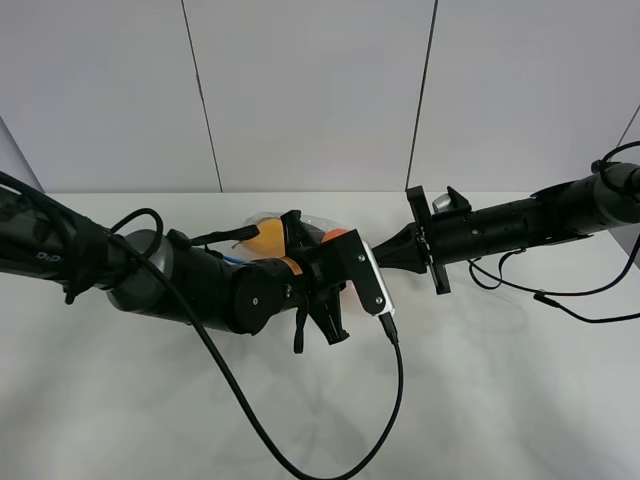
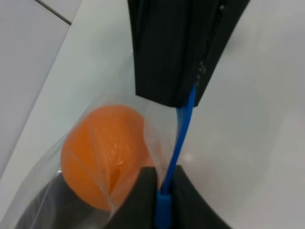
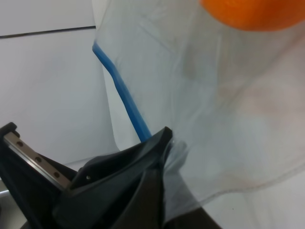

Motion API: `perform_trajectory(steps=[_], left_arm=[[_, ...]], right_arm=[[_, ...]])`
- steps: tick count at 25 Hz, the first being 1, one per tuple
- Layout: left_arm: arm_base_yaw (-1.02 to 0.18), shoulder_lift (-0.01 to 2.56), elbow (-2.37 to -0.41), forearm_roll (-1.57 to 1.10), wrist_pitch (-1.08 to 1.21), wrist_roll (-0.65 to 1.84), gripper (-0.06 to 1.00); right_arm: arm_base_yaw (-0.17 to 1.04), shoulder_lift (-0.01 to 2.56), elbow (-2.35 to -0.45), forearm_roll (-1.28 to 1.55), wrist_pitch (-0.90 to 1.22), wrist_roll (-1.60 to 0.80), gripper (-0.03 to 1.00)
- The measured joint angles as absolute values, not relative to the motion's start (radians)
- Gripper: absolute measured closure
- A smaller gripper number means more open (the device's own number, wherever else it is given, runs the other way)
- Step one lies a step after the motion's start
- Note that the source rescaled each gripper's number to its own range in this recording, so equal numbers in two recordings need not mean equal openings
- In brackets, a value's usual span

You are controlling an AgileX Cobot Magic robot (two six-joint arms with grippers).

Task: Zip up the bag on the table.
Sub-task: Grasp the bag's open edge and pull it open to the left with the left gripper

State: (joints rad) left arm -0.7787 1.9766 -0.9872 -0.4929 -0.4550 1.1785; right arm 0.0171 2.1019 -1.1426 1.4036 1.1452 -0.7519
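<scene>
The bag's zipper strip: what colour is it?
The zipper strip is blue. It shows best in the left wrist view.

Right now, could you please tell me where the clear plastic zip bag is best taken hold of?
Probably by its thin blue zipper strip, pinched from the white table side: it runs flat and taut, clear of the round orange fruit.

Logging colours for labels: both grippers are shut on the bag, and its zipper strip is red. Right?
Not quite: the zipper strip is blue, not red, as the left wrist view shows. The rest holds: the left gripper and the right gripper are both shut on the bag.
</scene>
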Motion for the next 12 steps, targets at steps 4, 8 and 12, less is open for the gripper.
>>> perform_trajectory(steps=[4,8,12], left_arm=[[-0.771,1.977,-0.987,-0.493,-0.455,1.191,0.94],[-0.751,1.976,-0.987,-0.494,-0.455,1.249,0.94],[-0.708,1.976,-0.972,-0.496,-0.459,1.307,0.94]], right_arm=[[0.017,2.102,-1.143,1.404,1.145,-0.751,0.97],[0.017,2.102,-1.143,1.415,1.143,-0.751,0.97],[0.017,2.102,-1.146,1.422,1.133,-0.751,0.97]])
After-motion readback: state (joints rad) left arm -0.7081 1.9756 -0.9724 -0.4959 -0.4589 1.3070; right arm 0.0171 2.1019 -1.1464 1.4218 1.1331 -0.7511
